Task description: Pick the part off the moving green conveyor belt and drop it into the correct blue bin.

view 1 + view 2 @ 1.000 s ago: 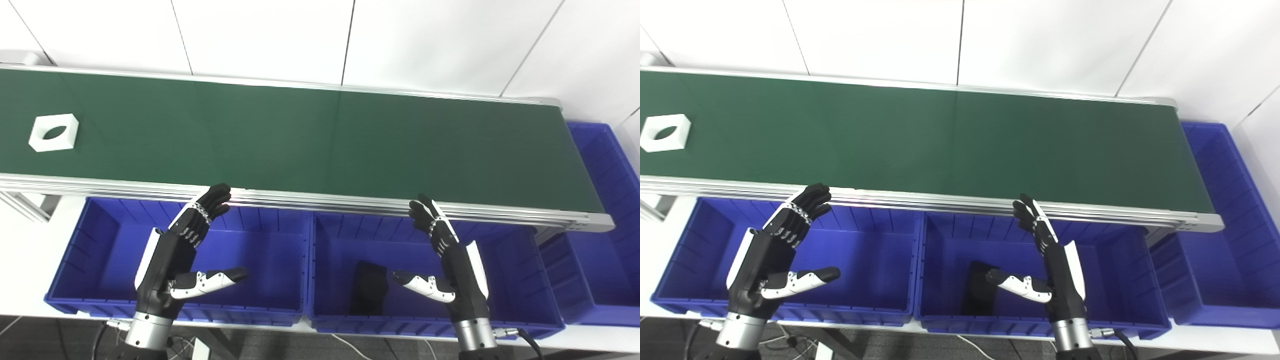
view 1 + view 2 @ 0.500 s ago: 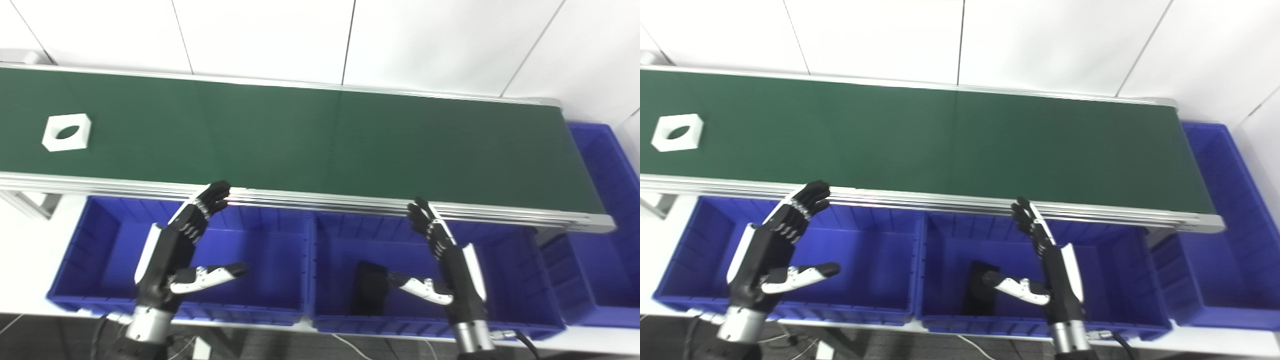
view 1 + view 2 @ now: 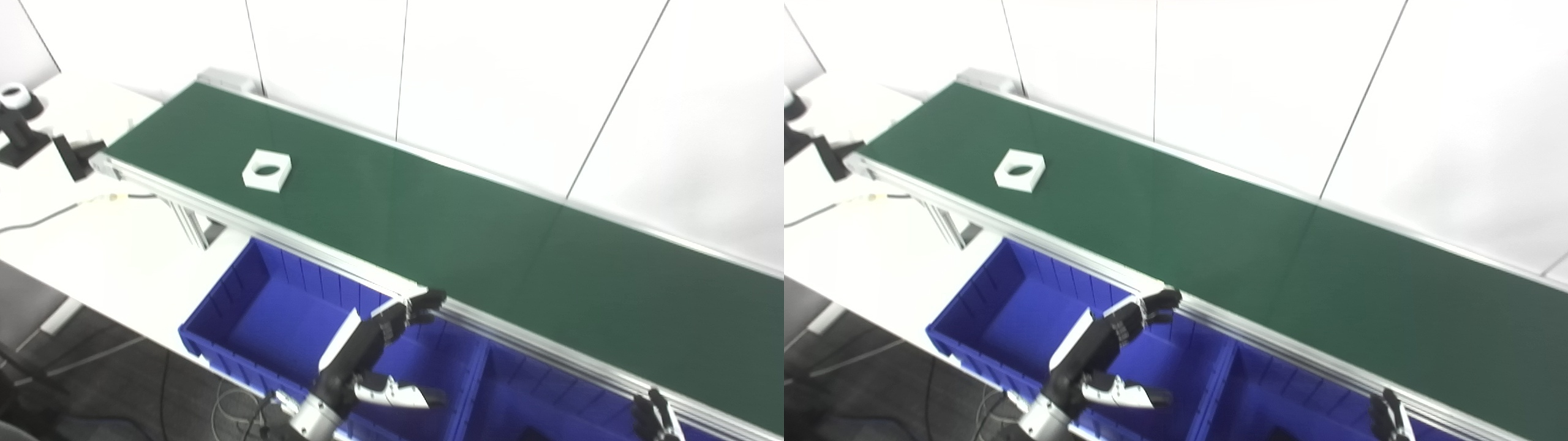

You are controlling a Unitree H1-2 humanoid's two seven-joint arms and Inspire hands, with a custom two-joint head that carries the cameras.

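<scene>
Left eye view: white part (image 3: 266,171) far left on green belt (image 3: 429,226), well apart from left hand (image 3: 367,349), fingers together, empty, over near blue bin (image 3: 269,318). Right hand (image 3: 652,419) barely visible; state unclear. Risk: mistimed reach misses the moving part.

Left hand (image 3: 367,355) raised from lower edge, empty, fingers (image 3: 416,305) extended together up and to the right, thumb (image 3: 398,397) splayed sideways well apart from them, right hand (image 3: 652,419) only fingertips visible at bottom edge, pose unclear
</scene>
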